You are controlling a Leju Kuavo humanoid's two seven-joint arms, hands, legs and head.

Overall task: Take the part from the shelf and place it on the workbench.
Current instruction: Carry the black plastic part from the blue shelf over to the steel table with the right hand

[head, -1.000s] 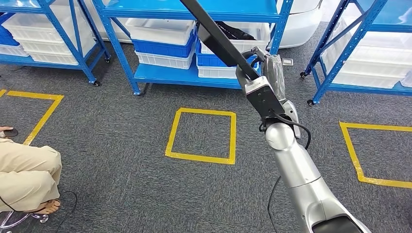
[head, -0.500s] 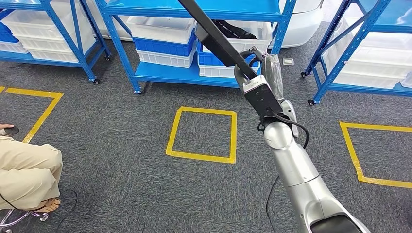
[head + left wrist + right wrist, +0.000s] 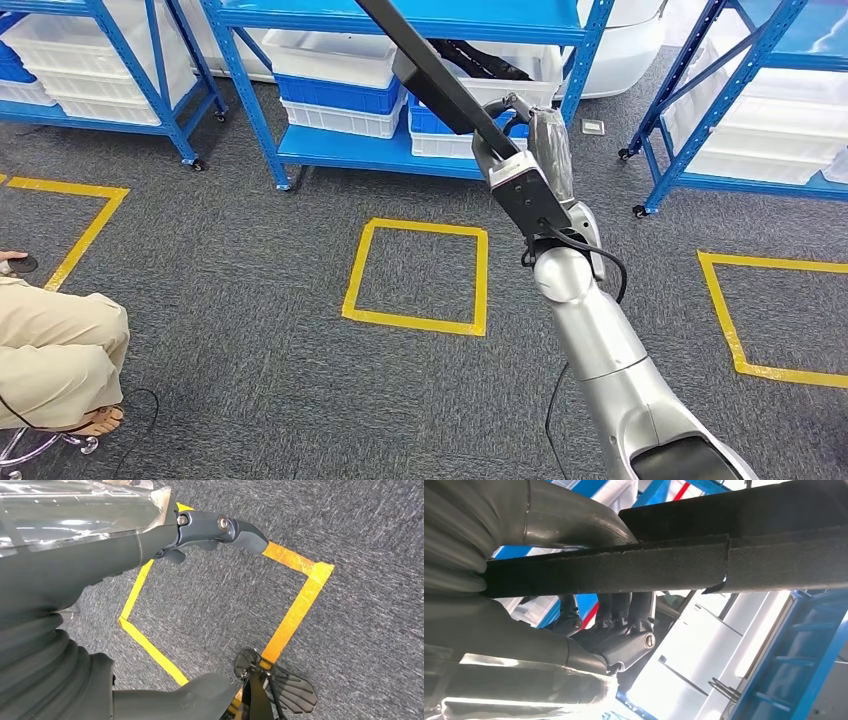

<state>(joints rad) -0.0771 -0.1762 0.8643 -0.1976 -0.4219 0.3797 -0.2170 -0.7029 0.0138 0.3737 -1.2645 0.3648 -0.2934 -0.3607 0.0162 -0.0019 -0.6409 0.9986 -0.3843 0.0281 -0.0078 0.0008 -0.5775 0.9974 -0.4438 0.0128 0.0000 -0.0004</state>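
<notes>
Grey carpet (image 3: 250, 300), yellow taped squares (image 3: 415, 275), blue shelving (image 3: 400, 150).

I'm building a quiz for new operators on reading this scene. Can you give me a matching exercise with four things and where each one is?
Things:
1. long black part
2. yellow tape square
3. white bin
4. person's beige trousers

Places:
A. on the low blue shelf
B. at the left edge of the head view
C. on the grey carpet, in front of the shelf
D. in the right hand

Pairs: 1-D, 2-C, 3-A, 4-B
</notes>
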